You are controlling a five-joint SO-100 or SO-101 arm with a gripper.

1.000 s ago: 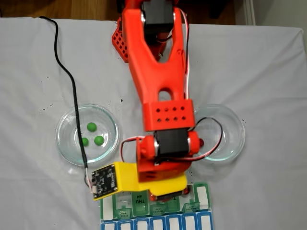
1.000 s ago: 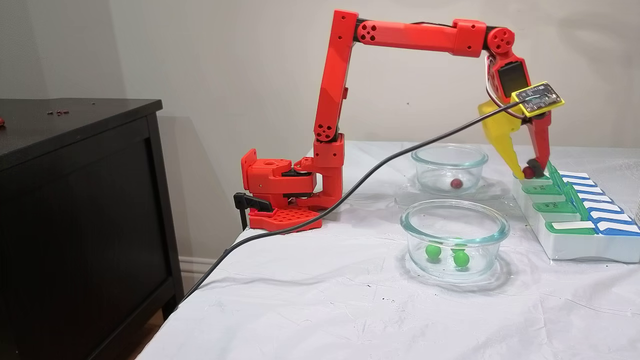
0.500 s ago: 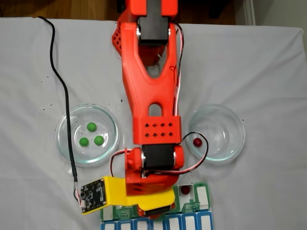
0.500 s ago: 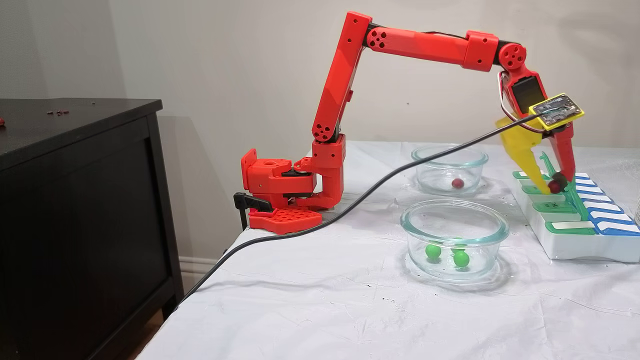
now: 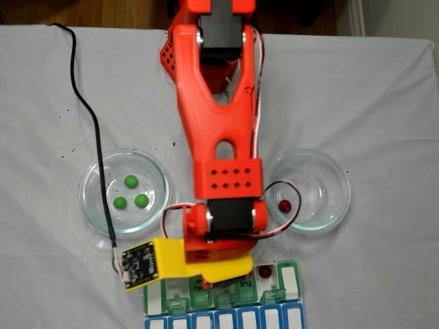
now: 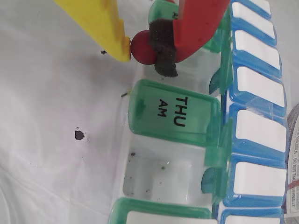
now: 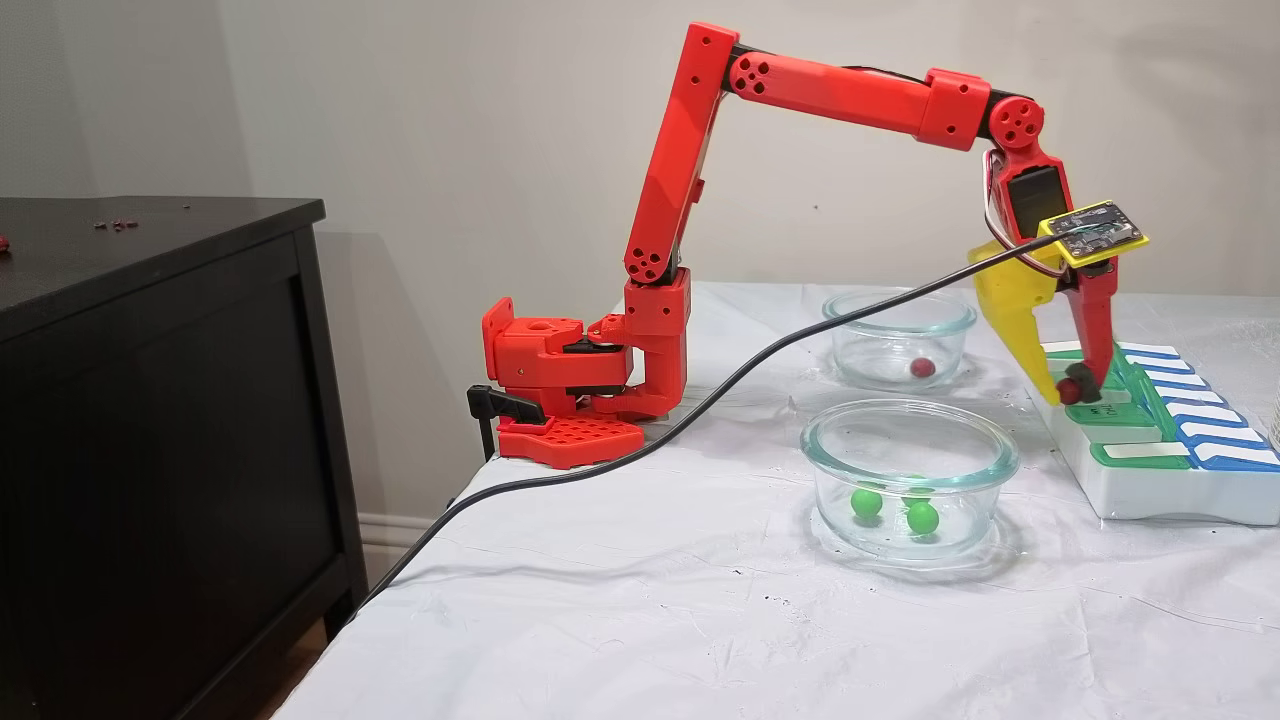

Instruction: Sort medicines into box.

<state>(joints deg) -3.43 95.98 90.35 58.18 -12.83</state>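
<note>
My gripper [image 6: 142, 49] is shut on a dark red medicine ball [image 6: 141, 44], pinched between the yellow finger [image 6: 107, 23] and the red finger's black pad [image 6: 163, 53]. In the wrist view the ball hangs over the outer rim of the box [image 6: 140, 191], at an open compartment beside the shut THU AM lid [image 6: 173, 112]. From the side, the gripper [image 7: 1068, 390] holds it just above the box [image 7: 1150, 490]. Another red ball [image 5: 265, 272] lies in a box compartment. One more red ball [image 5: 284, 205] sits in the right glass dish. Three green balls [image 5: 130, 181] lie in the left dish.
Two round glass dishes [image 5: 92, 205] [image 5: 339, 199] flank the arm on the white cloth. A black cable [image 5: 92, 123] runs across the left dish to the yellow camera mount [image 5: 147, 262]. A dark cabinet [image 7: 150, 400] stands beside the table. The box has a blue-lidded row [image 6: 259, 130].
The gripper, still holding the red ball, swung out over the box toward the blue row, then came back to the green row's outer edge and sits a little lower.
</note>
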